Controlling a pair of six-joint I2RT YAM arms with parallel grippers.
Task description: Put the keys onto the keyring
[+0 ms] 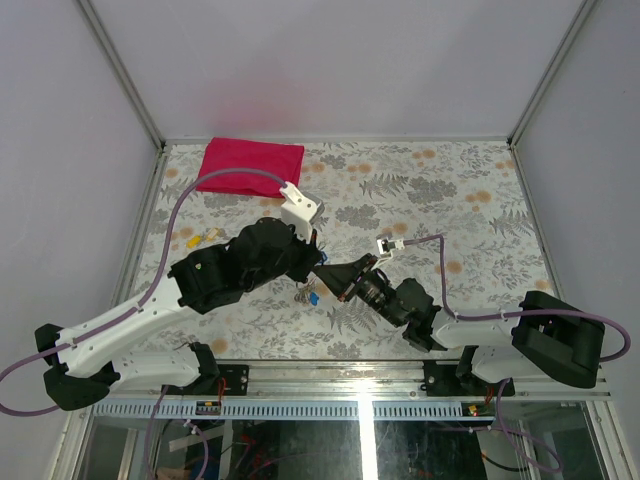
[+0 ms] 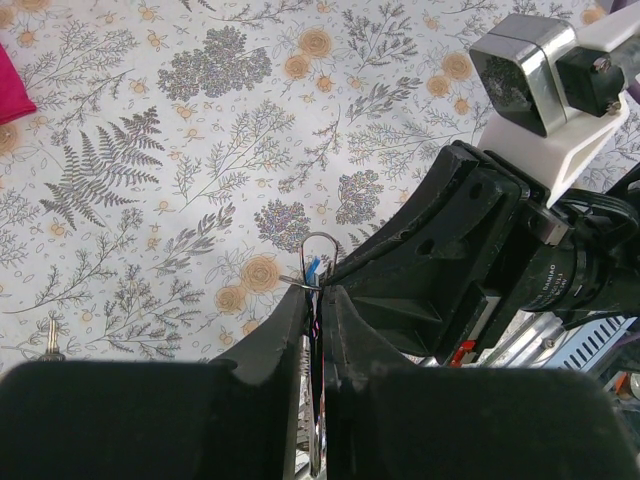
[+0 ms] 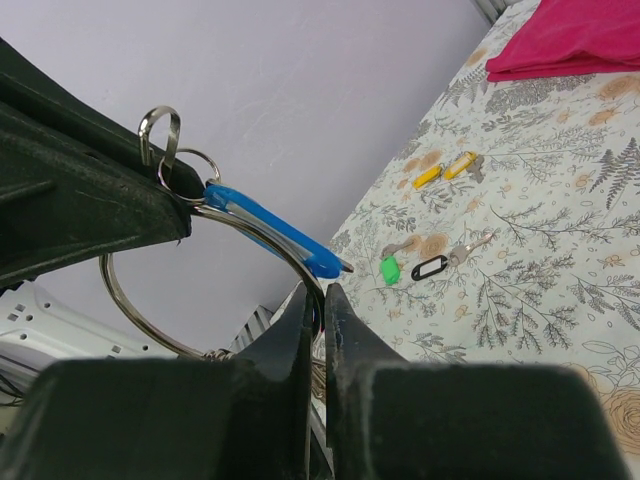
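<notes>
Keyring [image 1: 302, 292] in left jaws, blue key [image 3: 270, 232] beside closed right jaws

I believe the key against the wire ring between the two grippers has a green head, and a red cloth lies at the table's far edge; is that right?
Not quite: the right wrist view shows the key against the keyring with a blue head, not green. The green thing is a tag on the table. The red cloth is right.
</notes>
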